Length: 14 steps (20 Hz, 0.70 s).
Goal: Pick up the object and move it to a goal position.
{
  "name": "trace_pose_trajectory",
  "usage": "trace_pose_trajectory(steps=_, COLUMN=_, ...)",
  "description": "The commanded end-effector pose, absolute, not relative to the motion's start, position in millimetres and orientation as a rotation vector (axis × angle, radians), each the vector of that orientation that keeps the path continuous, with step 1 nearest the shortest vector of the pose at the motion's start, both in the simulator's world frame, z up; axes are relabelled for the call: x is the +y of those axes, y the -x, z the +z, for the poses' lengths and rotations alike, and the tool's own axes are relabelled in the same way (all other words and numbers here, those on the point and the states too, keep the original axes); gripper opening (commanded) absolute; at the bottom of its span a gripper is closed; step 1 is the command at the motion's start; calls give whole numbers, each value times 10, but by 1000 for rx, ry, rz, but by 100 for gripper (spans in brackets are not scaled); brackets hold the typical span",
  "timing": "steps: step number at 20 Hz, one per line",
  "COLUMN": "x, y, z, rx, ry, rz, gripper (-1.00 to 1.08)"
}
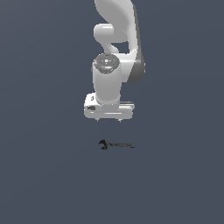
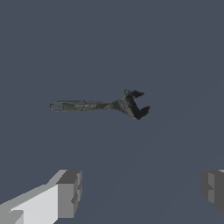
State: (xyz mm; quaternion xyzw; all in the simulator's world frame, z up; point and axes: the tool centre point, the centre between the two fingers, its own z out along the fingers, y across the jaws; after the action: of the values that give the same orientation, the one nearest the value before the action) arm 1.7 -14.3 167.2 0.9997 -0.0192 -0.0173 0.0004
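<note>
The white claw (image 1: 108,120) hangs open and empty above the table, its two grey fingertips (image 2: 69,194) spread wide apart in the wrist view with nothing between them. Below it, and well apart from it, the small, thin, dark grey-black wrench-like tool (image 1: 116,145) lies flat on the plain dark blue-grey table (image 1: 48,175). Its slim handle runs toward the exterior view's right and its hooked open jaw points to the exterior view's left.

The step in hand looks like the approach before the grasp. To do it well, I would centre the claw over the middle of the handle, descend straight, and close across the handle's narrow width, not along its length. The tool is so thin that the fingertips probably need to come almost to the table surface before closing, or they may pinch air.

The exterior view shows the height gap between claw and tool, and the white arm (image 1: 114,52) above. The wrist view alone shows the finger spread and the tool's (image 2: 100,105) jaw shape clearly.
</note>
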Motion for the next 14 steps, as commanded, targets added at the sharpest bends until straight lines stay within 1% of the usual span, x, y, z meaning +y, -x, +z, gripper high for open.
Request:
trace_pose_trajectory(steps=1, x=-143, y=-17, z=1672, rx=-60, ry=-3140, rz=-54, gripper=100)
trace_pose_trajectory(steps=4, x=-87, y=-29, z=1682, rx=-40, ry=-3141, rz=-50, gripper=100)
trace_pose_trajectory(steps=10, x=217, y=-88, z=1740, rx=61, ry=-3147, rz=-26, gripper=100)
trace_pose_trajectory(steps=14, x=229, y=-89, z=1743, rx=63, ry=-3148, rz=-25, gripper=100)
